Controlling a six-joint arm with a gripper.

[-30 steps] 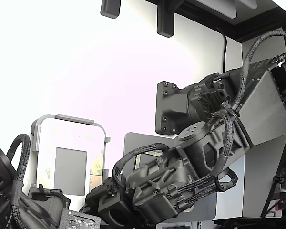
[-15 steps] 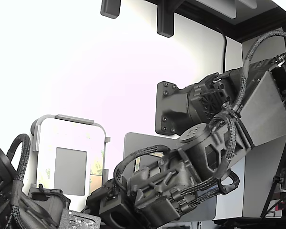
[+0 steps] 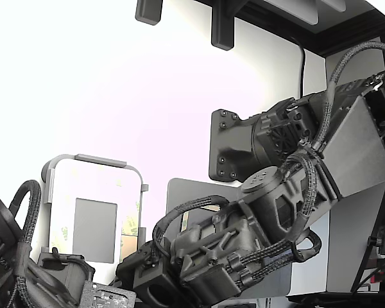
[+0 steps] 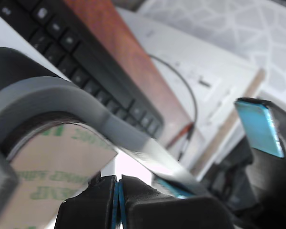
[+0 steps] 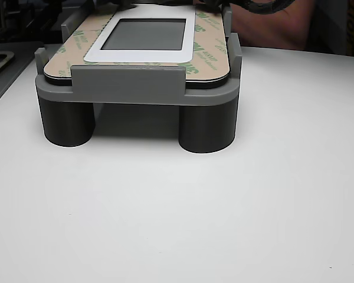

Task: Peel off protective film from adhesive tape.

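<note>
One slanted reach down toward 8 o'clock in the exterior view, elbow folded, wrist low beside the grey fixture. Held the tool pinched narrow in the wrist view, blue pads face to face; could not tell whether anything lay between. Showed the protective film just at 10 o'clock of those tips, flat on the panel, fixture on the white table.

Exterior view: the arm hides the gripper. Wrist view: the protective film is blurred, cut off by the frame.
</note>
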